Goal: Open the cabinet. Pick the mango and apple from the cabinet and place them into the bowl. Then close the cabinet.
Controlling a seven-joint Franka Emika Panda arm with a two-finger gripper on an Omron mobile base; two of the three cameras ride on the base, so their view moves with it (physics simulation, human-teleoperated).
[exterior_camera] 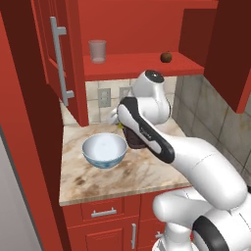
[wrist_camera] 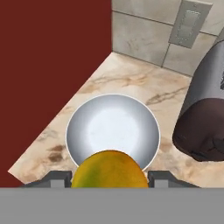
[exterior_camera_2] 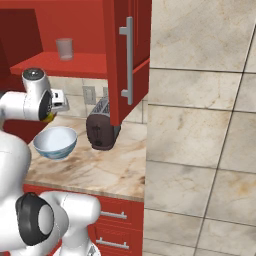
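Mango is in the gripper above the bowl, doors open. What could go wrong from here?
The mango, held in the gripper, sits toward the near rim of the bowl; released here it might clip the rim and roll onto the counter. Reaching later for the apple, the arm could brush the glass cup.

Glossy white arm (exterior_camera: 206, 171) — dark joint bands.
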